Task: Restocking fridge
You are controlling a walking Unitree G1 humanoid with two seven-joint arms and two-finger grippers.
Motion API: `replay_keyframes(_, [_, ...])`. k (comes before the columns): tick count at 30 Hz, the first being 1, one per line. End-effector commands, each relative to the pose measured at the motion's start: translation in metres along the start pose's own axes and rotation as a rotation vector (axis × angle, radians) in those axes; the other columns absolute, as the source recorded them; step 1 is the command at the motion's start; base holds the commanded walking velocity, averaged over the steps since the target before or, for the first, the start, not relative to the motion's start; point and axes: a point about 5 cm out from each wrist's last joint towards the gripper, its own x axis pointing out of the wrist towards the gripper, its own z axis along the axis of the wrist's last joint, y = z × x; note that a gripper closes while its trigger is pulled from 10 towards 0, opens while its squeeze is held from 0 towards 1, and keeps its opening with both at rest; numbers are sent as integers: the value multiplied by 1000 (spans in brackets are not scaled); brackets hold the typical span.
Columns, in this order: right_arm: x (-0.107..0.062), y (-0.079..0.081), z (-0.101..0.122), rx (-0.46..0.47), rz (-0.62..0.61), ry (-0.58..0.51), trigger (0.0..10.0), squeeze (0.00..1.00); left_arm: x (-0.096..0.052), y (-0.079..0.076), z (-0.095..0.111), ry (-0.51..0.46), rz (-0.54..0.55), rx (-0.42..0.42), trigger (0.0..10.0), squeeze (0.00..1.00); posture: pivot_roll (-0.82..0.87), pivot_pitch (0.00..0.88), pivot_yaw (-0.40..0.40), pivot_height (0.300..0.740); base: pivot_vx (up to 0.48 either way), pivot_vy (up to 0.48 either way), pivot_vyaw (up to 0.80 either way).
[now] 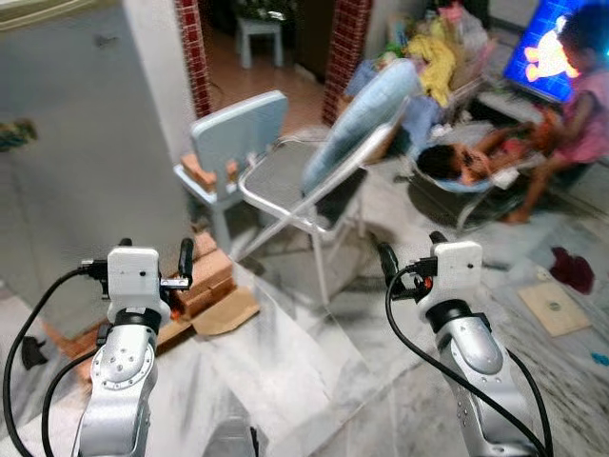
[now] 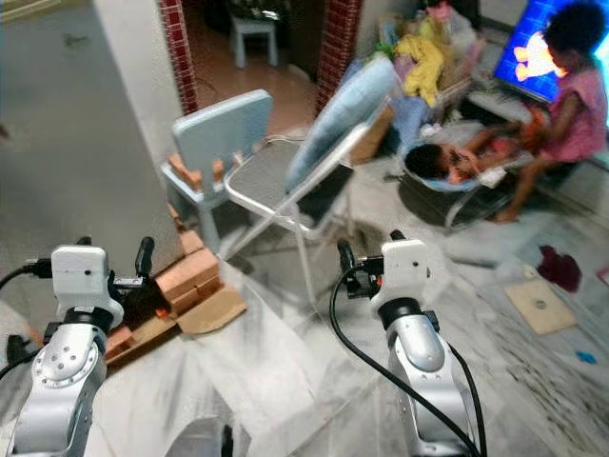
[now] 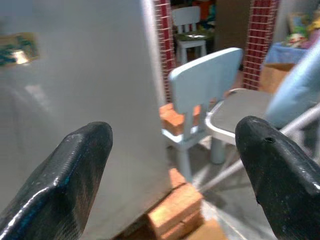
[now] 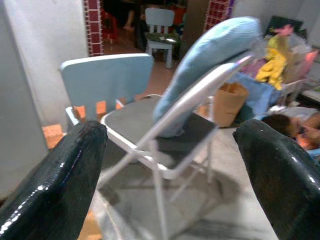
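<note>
The fridge is a tall grey-white cabinet on my left with its door closed and a small magnet on it. My left gripper is raised beside the fridge's right edge, open and holding nothing. In the left wrist view its fingers frame the fridge side. My right gripper is raised a little higher, open and empty, and points at a folding chair.
Bricks and cardboard lie at the fridge's foot. A small light-blue chair and a metal folding chair with a blue cushion stand just ahead. At the right, a child lies in a bouncer and another person stands by a TV.
</note>
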Motion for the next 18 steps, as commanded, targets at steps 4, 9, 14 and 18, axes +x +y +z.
replay_keyframes(4, [2,-1,1,33,-16,-7,10000,0,0,2,-2,15,7,6,10000,0,42,18,-44,740,0,480,0])
replay_keyframes(9, [2,-3,-1,30,-29,6,10000,0,1,-2,-2,9,-2,12,10000,0,42,19,-45,740,0,480,0])
replay_keyframes(14, [3,-3,-1,13,-41,16,10000,0,1,-3,0,-1,-8,16,10000,0,43,22,-47,740,0,0,0])
replay_keyframes(18, [5,-1,-5,2,-60,27,10000,0,-1,-4,1,-4,-3,10,10000,0,46,25,-47,740,0,0,0])
